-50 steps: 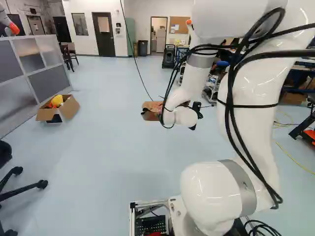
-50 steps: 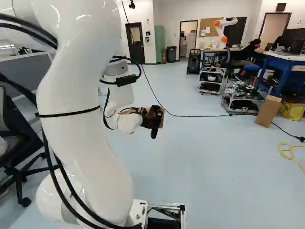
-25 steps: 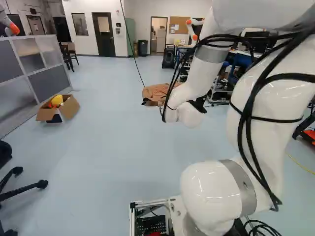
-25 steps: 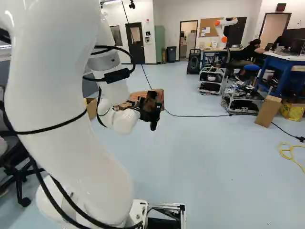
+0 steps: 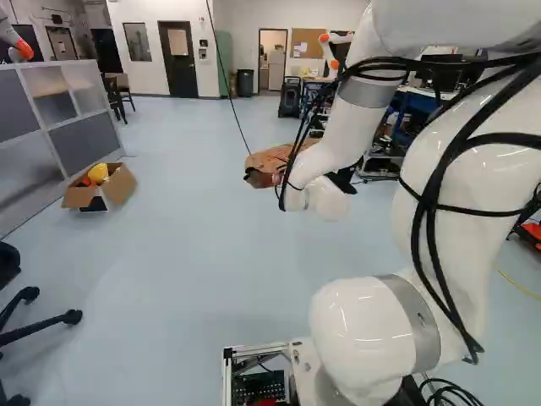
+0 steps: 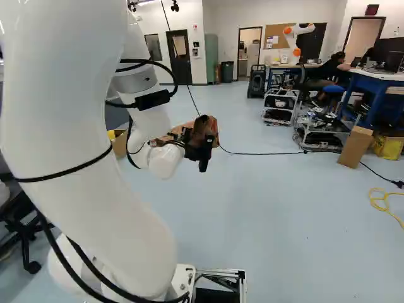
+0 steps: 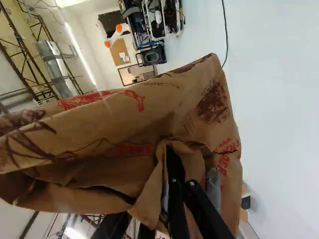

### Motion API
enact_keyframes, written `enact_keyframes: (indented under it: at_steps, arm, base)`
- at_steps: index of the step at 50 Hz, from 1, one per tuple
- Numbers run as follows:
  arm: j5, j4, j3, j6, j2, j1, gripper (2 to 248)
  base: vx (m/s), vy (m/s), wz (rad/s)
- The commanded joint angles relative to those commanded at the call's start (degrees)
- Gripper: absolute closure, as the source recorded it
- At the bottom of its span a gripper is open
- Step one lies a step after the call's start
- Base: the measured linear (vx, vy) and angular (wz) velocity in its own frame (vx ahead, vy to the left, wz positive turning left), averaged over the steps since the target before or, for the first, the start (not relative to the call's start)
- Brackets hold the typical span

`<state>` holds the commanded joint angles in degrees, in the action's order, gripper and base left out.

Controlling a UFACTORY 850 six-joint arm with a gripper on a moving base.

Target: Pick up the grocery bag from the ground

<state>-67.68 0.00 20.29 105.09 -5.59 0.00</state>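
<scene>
In the right base view my gripper (image 6: 201,150) is ahead of the forearm, at the near side of the brown paper grocery bag (image 6: 211,126). The left base view shows the bag (image 5: 269,161) beyond the wrist, which partly covers it. Seen from the wrist, the gripper (image 7: 180,183) is shut on a crumpled fold of the bag (image 7: 199,119), and paper wraps around the fingers and hides part of them. The bag has red print and dark scribbles and spreads wide ahead of the fingers. I cannot tell whether its base touches the floor.
An open cardboard box (image 5: 118,188) with a yellow thing inside stands by the grey partition (image 5: 83,139). Dark cable (image 6: 259,153) lies across the floor. Carts (image 6: 281,104), a blue table (image 6: 360,95) and another robot (image 6: 297,38) are farther off. A chair (image 5: 42,326) stands at the near left.
My arm has shifted rightward in the left base view and leftward in the right one. The gripper has risen slightly and tilted, and the held bag has moved up with it. The base has stayed put.
</scene>
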Motion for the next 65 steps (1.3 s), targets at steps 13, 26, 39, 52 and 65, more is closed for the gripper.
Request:
enact_keyframes:
  at_steps: [13,26,39,52,65]
  arm:
    - [0.3,0.0,-0.3,-2.0,0.4,0.0,225]
    - [0.9,0.0,-0.7,-5.1,1.0,0.0,225]
    - [1.6,0.0,-1.4,-9.3,1.9,0.0,225]
    - [2.4,0.0,-2.1,-14.6,3.0,0.0,225]
    - [3.5,0.0,-3.0,-20.9,4.3,0.0,225]
  base:
    - [0.000,0.000,0.000]
    - [0.000,0.000,0.000]
    - [0.000,0.000,0.000]
    - [0.000,0.000,0.000]
    - [0.000,0.000,0.000]
